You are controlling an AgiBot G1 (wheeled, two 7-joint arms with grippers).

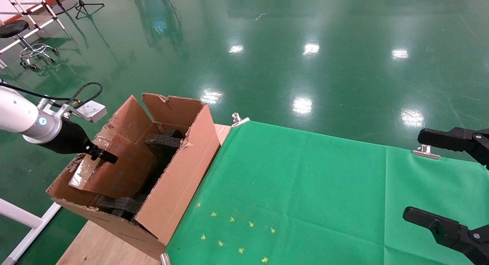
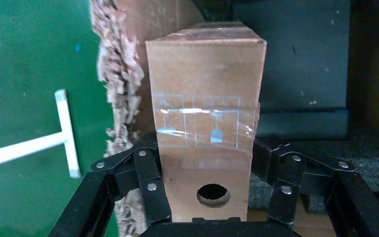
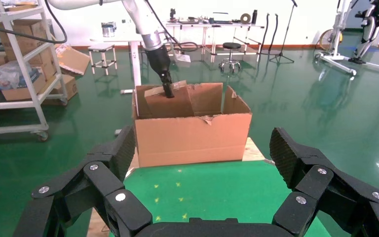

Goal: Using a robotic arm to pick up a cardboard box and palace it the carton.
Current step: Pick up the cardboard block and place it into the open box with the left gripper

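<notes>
My white left arm [image 1: 15, 112] reaches over the large ragged carton [image 1: 183, 169] at the table's left end. Its left gripper [image 1: 101, 154] is shut on the narrow taped cardboard box [image 1: 114, 167], which hangs tilted inside the carton above black foam blocks [image 1: 164, 143]. In the left wrist view the fingers [image 2: 148, 173] press both sides of the box [image 2: 205, 89], its round hole [image 2: 213, 195] near the palm, with the carton's torn edge [image 2: 118, 84] beside it. My right gripper [image 1: 412, 174] is open and empty at the far right. Its own view [image 3: 202, 153] shows the carton [image 3: 192, 138] and the box [image 3: 168, 101].
A green cloth [image 1: 305, 188] covers the table, held by metal clips [image 1: 240, 120] [image 1: 426, 152]. Bare wood [image 1: 95, 246] shows under the carton. A white frame bar [image 1: 23, 219] runs low at the left. A stool [image 1: 15, 28] and stands are on the far floor.
</notes>
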